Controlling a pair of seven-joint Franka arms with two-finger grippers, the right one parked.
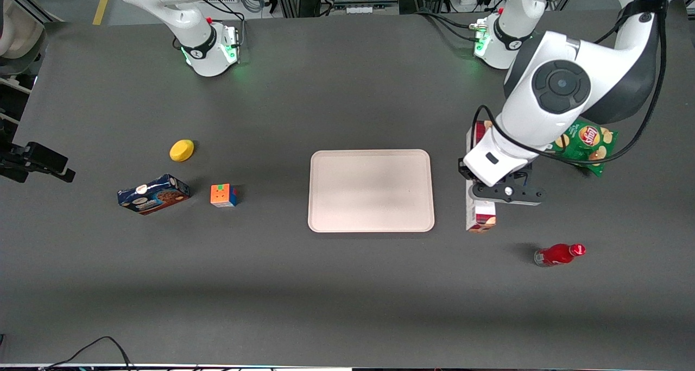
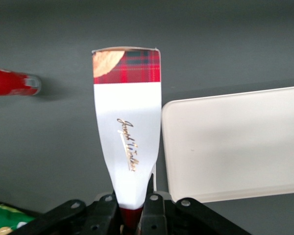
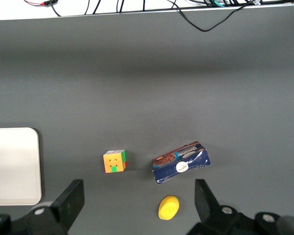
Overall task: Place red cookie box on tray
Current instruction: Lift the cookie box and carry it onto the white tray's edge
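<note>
The red cookie box (image 1: 481,217) is a long plaid carton with a white panel. It is held up lengthwise above the table, beside the tray (image 1: 371,190), a little toward the working arm's end of the table and apart from the tray's rim. My left gripper (image 1: 482,188) is over the box's middle. In the left wrist view the gripper (image 2: 132,211) is shut on the box (image 2: 128,128), with a finger (image 2: 155,208) against each long side. The tray (image 2: 235,147) shows next to the box. The box is raised off the table.
A red bottle (image 1: 559,254) lies nearer the front camera than the box. A green chips bag (image 1: 589,140) lies under the working arm. A blue cookie box (image 1: 153,193), a colour cube (image 1: 223,195) and a yellow puck (image 1: 181,150) lie toward the parked arm's end.
</note>
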